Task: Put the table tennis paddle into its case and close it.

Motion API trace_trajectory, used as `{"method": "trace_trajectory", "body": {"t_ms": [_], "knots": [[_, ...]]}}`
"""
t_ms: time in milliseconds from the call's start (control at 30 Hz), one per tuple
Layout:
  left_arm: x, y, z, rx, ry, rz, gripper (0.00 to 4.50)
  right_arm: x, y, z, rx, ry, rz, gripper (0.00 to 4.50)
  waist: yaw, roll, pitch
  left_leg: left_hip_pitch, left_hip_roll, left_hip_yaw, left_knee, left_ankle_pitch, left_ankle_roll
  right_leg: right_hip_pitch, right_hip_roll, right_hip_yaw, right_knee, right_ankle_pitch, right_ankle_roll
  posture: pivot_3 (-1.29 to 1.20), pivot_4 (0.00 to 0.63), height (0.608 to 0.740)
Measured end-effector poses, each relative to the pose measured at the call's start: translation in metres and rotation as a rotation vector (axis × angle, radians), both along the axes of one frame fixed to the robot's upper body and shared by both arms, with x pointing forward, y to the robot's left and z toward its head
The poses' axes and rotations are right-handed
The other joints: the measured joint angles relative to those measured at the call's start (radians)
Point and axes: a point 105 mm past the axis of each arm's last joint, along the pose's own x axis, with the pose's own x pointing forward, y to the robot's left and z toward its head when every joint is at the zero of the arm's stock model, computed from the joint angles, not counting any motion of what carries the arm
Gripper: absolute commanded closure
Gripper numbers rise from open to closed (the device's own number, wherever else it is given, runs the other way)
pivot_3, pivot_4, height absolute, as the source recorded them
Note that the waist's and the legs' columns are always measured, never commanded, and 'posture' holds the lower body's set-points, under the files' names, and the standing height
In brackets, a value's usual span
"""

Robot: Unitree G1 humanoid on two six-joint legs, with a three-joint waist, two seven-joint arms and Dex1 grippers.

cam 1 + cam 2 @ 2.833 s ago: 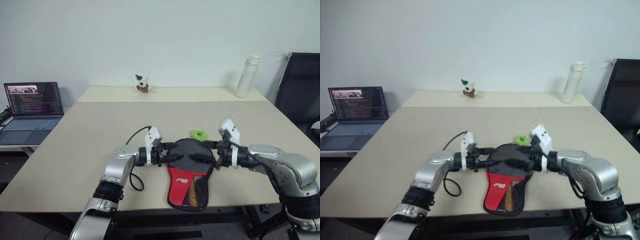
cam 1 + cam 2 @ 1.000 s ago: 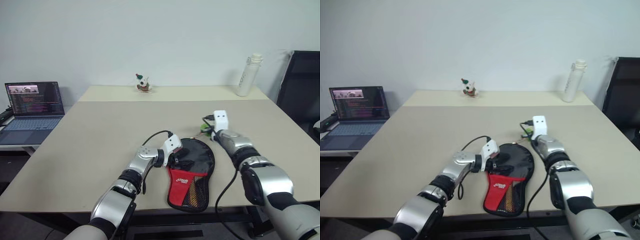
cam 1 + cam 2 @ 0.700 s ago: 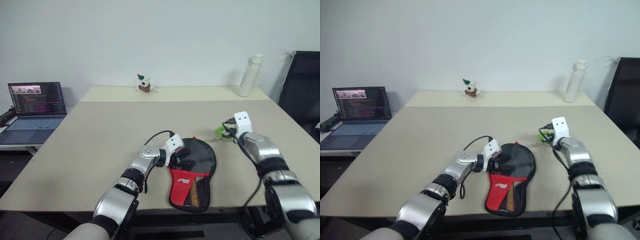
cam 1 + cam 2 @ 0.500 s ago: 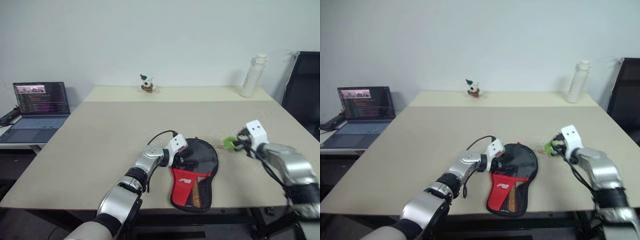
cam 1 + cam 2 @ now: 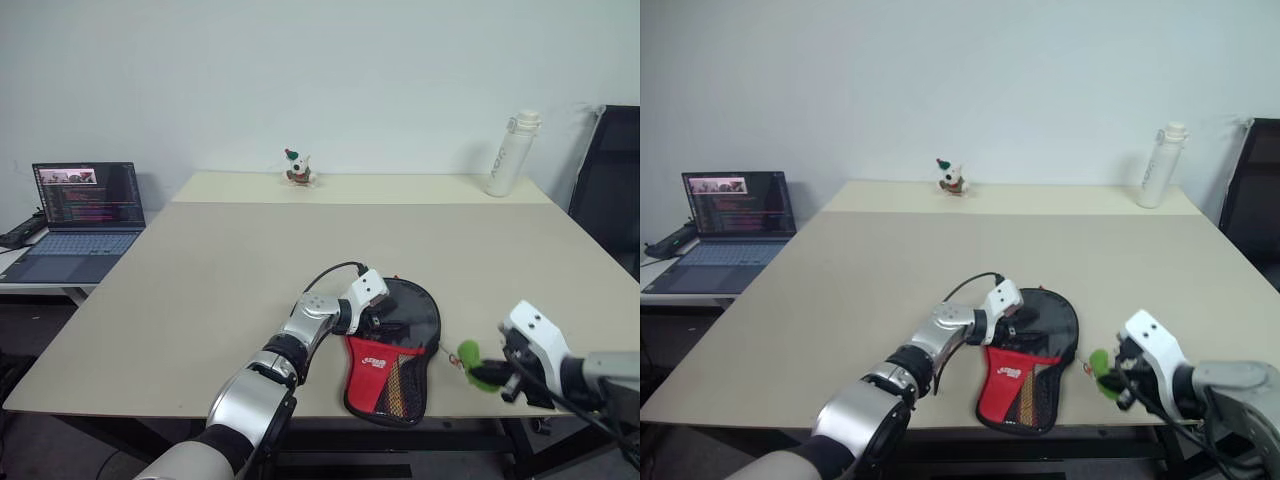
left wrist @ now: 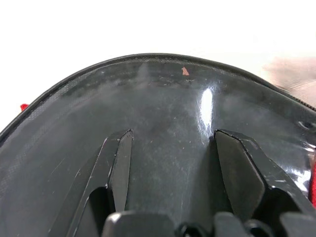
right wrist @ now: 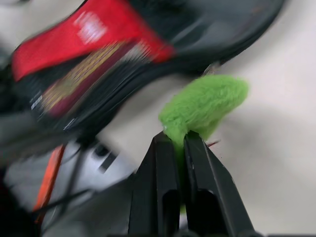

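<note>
Case (image 5: 395, 345) flat at lower centre, left gripper (image 5: 378, 318) on its black top, jaws spread.
Lower right, right gripper (image 5: 492, 375) pinches a fuzzy green ring (image 5: 468, 353), jaws tight.

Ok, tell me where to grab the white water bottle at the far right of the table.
Take the tall white plastic bottle around its straight cylindrical body below the narrower cap, coming in level from the near side; it stands upright near the far right corner of the beige table, apart from other things.
</note>
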Motion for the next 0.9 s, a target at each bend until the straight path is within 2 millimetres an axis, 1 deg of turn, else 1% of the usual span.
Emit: {"method": "trace_trajectory", "body": {"t_ms": [33,100,300,433,533,567,633,667,700,767,900], "knots": [[-0.001,-0.002,0.000,0.000,-0.002,-0.006,1.62,-0.008,0.002,-0.002,0.003,0.024,0.032,4.45,0.001,0.000,0.000,0.000,0.000,0.000,0.000,0.000,0.000,0.000,0.000,0.000,-0.001,0.000,0.000,0.00,0.150,0.740],[-0.001,-0.004,0.001,0.001,-0.007,-0.011,1.62,-0.018,0.008,-0.002,0.016,0.044,0.084,4.45,0.001,0.000,0.000,-0.001,0.000,0.000,-0.001,0.000,0.000,0.000,0.000,-0.001,-0.004,0.001,0.001,0.00,0.150,0.740],[-0.002,-0.007,0.001,-0.002,-0.010,-0.015,1.62,-0.041,0.024,-0.003,0.054,0.079,0.218,4.45,0.001,0.000,0.000,-0.002,0.000,0.000,-0.001,-0.002,0.000,0.001,0.000,0.000,-0.009,0.001,0.003,0.00,0.150,0.740],[-0.001,-0.007,0.001,-0.002,-0.014,-0.001,1.62,-0.044,0.037,-0.010,0.067,0.084,0.279,4.45,0.001,0.000,0.000,-0.002,0.000,0.001,-0.001,-0.002,0.000,0.001,0.000,0.000,-0.009,0.001,0.003,0.00,0.150,0.740],[0.000,-0.006,0.001,0.001,-0.016,0.005,1.62,-0.037,0.049,-0.021,0.076,0.071,0.273,4.45,-0.002,-0.002,0.000,-0.001,0.001,0.001,-0.001,-0.002,0.000,0.002,0.000,0.000,-0.009,0.002,0.003,0.00,0.150,0.740],[0.000,-0.006,0.001,0.001,-0.017,0.007,1.62,-0.035,0.050,-0.027,0.074,0.081,0.261,4.45,-0.002,-0.001,0.000,-0.001,0.001,0.001,-0.001,-0.002,0.000,0.002,0.000,0.000,-0.009,0.002,0.003,0.00,0.150,0.740],[0.001,-0.006,0.001,0.000,-0.018,0.009,1.62,-0.034,0.050,-0.028,0.081,0.093,0.254,4.45,-0.002,-0.002,0.000,-0.001,0.001,0.001,-0.001,-0.002,0.000,0.002,0.000,0.001,-0.009,0.002,0.004,0.00,0.150,0.740],[0.001,-0.006,0.001,-0.001,-0.018,0.010,1.62,-0.034,0.050,-0.024,0.096,0.095,0.261,3.98,-0.002,-0.002,0.000,-0.001,0.000,0.002,-0.001,-0.002,0.000,0.002,0.000,0.001,-0.009,0.002,0.004,0.00,0.150,0.740],[0.001,-0.005,0.002,-0.002,-0.019,0.012,1.62,-0.035,0.049,-0.020,0.099,0.095,0.272,3.78,-0.002,-0.002,0.000,-0.001,0.000,0.002,-0.001,-0.002,0.000,0.002,0.000,0.001,-0.009,0.002,0.004,0.00,0.150,0.740],[0.002,-0.004,0.002,-0.007,-0.019,0.019,1.62,-0.035,0.047,-0.013,0.103,0.091,0.287,3.14,-0.003,-0.002,0.000,-0.001,0.001,0.002,0.000,-0.002,0.000,0.002,0.000,0.001,-0.009,0.002,0.005,0.00,0.150,0.740],[0.005,0.006,0.004,-0.038,-0.005,0.037,1.62,-0.025,0.052,0.008,0.182,0.046,0.290,1.70,-0.012,-0.003,0.001,0.000,0.002,0.002,0.000,-0.002,0.000,0.001,0.001,0.001,-0.007,0.003,0.005,0.00,0.150,0.740]]}}
